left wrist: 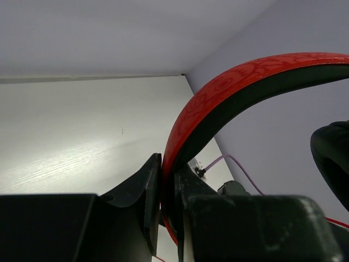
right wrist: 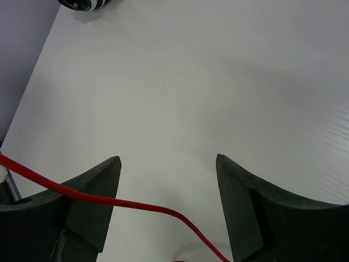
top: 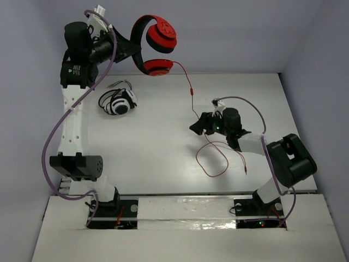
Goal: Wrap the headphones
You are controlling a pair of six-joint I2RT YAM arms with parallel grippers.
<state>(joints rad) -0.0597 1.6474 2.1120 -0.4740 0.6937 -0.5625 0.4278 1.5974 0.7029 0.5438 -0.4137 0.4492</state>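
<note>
cable (top: pixel 191 90) strung across centre, black-and-white headphones (top: pixel 117 102) left

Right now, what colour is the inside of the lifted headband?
The headband is black inside, red outside; clearest in the left wrist view.

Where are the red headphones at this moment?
In the top view, upper left of centre: the headphones are held off the table, headband clamped in the left pincer, their cable trailing down past the open right pincer.

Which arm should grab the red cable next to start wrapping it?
Right. The right fingers stand open with the cable crossing between them; the left fingers are clamped on the headband, holding the headphones up.
</note>
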